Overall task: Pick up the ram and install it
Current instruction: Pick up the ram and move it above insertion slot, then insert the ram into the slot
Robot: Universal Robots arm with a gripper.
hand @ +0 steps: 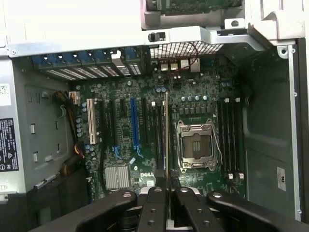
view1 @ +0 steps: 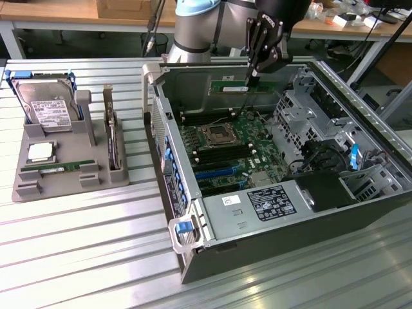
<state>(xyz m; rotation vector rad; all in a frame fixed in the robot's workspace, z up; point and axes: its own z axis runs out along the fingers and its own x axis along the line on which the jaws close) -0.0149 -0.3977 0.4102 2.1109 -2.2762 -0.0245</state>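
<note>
The gripper [view1: 248, 77] pinches one ram stick [view1: 230, 85] between its fingers [hand: 154, 209], holding it above the board [view1: 225, 151] inside the open computer case [view1: 257, 254], near the case's far wall. From the wrist the stick is edge-on, a thin line over the slots beside the single empty processor socket [hand: 195, 145]; its chips are hidden. The slots are hard to count. A second ram stick [view1: 55, 168] lies in the grey tray [view1: 71, 183] on the table [view1: 77, 244], at the exterior view's left, with one hard drive [view1: 45, 106] and one processor [view1: 40, 152]. The arm is cut off above.
</note>
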